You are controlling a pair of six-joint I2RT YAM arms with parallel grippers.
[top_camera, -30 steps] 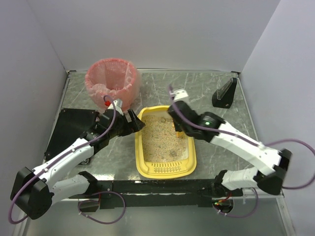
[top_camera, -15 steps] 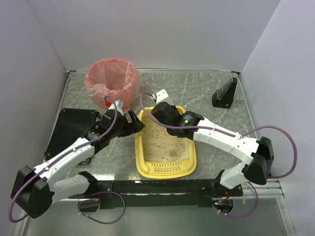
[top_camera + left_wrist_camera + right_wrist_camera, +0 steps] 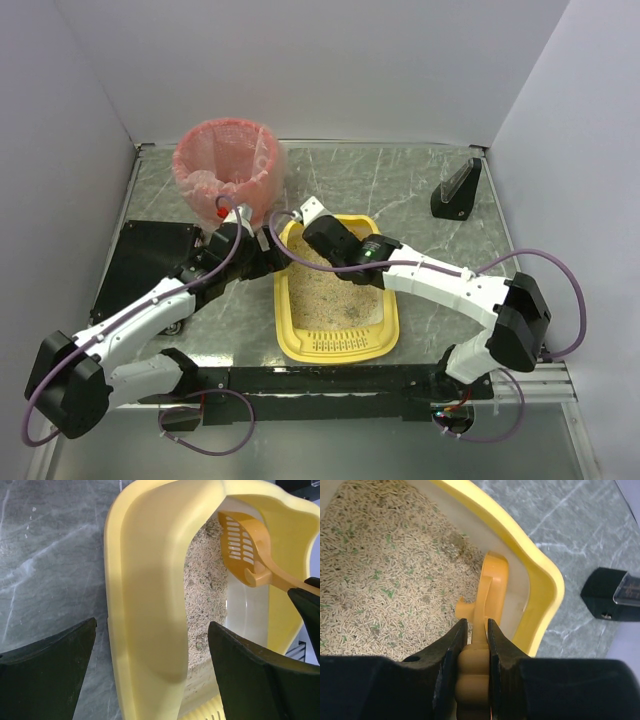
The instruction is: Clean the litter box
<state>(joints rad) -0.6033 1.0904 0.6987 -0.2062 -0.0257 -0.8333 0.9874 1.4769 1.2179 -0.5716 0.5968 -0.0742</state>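
My left gripper (image 3: 152,625) stands wide open astride the left wall of the litter box (image 3: 337,345), near its far left corner: one finger over the bare bench (image 3: 420,180), the other inside over the litter; whether either touches the wall I cannot tell. My right gripper (image 3: 476,625) is clamped on the handle of the orange scoop (image 3: 490,580), whose slotted head sits inside the box close to the far wall. The box lies mid-bench, toward the near edge, slotted lip nearest me. The pink basket (image 3: 227,165) stands at the far left corner
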